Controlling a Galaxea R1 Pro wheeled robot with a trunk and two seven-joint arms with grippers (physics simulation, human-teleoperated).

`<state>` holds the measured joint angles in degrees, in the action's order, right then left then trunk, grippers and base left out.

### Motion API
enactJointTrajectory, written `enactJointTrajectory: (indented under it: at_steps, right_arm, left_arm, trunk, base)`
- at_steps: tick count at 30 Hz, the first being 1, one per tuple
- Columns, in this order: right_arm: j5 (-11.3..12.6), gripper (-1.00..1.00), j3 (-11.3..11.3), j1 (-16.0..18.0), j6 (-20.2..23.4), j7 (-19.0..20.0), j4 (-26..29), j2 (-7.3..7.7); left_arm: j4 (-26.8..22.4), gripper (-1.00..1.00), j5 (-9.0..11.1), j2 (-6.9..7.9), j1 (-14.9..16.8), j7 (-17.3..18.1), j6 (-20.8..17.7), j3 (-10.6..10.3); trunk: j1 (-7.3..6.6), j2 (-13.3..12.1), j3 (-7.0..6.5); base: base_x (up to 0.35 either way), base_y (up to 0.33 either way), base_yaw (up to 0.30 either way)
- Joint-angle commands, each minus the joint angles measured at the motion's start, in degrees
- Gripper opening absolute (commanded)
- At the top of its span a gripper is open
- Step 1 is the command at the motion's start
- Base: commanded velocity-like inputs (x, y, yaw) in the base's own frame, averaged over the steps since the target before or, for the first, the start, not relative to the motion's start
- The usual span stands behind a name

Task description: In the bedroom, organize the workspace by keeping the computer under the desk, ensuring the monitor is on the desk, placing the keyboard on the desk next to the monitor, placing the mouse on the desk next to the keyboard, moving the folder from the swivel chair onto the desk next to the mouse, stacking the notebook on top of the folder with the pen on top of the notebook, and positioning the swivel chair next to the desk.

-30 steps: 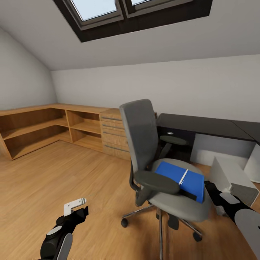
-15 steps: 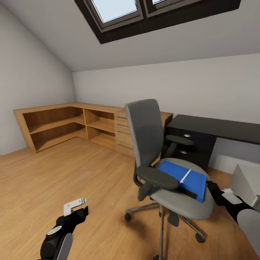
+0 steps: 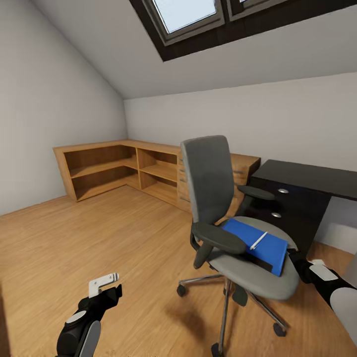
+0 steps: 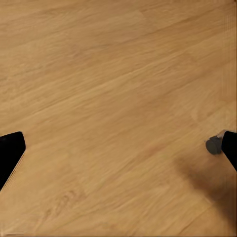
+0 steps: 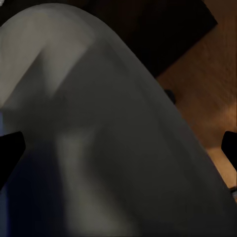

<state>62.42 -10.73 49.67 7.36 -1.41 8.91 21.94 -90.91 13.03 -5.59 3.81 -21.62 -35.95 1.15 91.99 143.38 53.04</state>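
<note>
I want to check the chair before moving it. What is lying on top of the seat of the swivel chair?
A blue folder lies flat on the swivel chair seat, and a thin white pen-like stick rests on the folder. Whatever may be beneath the folder is covered.

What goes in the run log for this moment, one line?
stage: at grey swivel chair | bright-blue folder on seat, white pen on it | right gripper beside seat edge | left gripper over wood floor, open
</note>
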Motion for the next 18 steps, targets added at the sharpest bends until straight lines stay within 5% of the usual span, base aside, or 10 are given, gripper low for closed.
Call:
enactJointTrajectory:
  at_steps: [1,12,18]
  right_arm:
    - [0.6,1.0,0.3,0.0,0.3,0.0,0.1,-2.38]
    - [0.6,1.0,0.2,0.0,0.3,0.0,0.1,-2.37]
    - [0.6,1.0,0.2,0.0,0.3,-0.1,0.0,-2.43]
  left_arm:
    - [0.0,1.0,0.6,-0.03,0.1,-0.4,-0.2,0.0]
    - [0.1,1.0,0.6,-0.2,0.1,-0.5,-0.2,-0.9]
    - [0.7,1.0,0.6,-0.21,0.1,-0.5,-0.2,-1.2]
  trunk:
    - [-0.01,0.0,0.06]
    - [-0.01,0.0,0.06]
    - [-0.01,0.0,0.06]
  base:
    - [0.0,0.0,0.272]
    - [0.0,0.0,0.272]
    - [0.0,0.0,0.037]
